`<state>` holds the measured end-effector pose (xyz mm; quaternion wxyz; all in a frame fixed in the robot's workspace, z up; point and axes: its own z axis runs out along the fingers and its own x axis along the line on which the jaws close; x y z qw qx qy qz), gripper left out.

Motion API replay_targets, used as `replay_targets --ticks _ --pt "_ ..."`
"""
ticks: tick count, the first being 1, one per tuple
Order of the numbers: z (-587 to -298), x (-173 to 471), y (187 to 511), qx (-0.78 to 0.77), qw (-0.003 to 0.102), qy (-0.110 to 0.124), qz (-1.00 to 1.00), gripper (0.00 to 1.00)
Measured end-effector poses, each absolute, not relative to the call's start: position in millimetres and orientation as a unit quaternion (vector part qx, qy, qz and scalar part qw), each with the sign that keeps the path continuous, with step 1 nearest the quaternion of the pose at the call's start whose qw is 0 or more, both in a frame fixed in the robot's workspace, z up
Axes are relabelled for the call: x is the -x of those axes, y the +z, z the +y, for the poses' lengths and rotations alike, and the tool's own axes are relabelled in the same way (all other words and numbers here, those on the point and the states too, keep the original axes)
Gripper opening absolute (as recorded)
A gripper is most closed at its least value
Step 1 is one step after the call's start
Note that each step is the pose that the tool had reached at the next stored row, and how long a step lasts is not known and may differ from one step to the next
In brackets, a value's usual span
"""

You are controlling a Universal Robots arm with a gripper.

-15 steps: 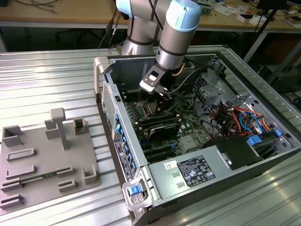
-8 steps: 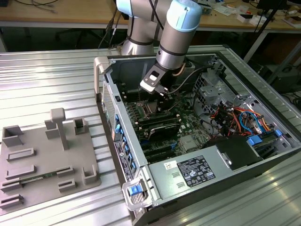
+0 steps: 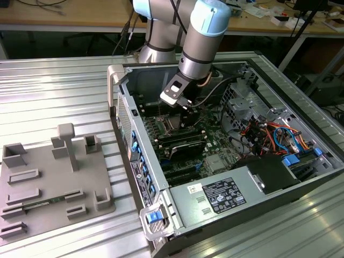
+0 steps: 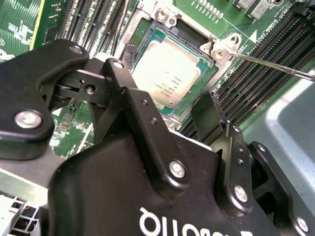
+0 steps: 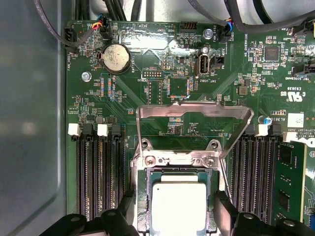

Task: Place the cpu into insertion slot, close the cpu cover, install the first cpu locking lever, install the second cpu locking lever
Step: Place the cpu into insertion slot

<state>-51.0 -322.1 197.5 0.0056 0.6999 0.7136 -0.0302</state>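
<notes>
Hovering tool (image 4: 162, 86) spread over cpu (image 5: 178, 209) | seated in insertion slot (image 4: 191, 32) | cpu cover (image 5: 162, 110) raised

Cpu (image 5: 178, 206) in slot (image 5: 137, 183), cover (image 5: 162, 110) open

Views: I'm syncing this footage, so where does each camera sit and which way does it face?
Exterior view: off the arm, looking down into the case; arm and tool show.
First wrist view: straight down on the motherboard; fingertips show.
Second wrist view: slanting past the tool's body.
Both wrist views, riding the arm, share the cpu.
</notes>
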Motion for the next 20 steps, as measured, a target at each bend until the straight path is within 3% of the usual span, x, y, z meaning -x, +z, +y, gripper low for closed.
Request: replay_targets --ticks 17,20 --pt "-322.1 50.9 211.9 -0.700 0.006 -0.030 0.714 0.73" --pt "-322.1 50.8 211.9 -0.700 0.006 -0.030 0.714 0.65"
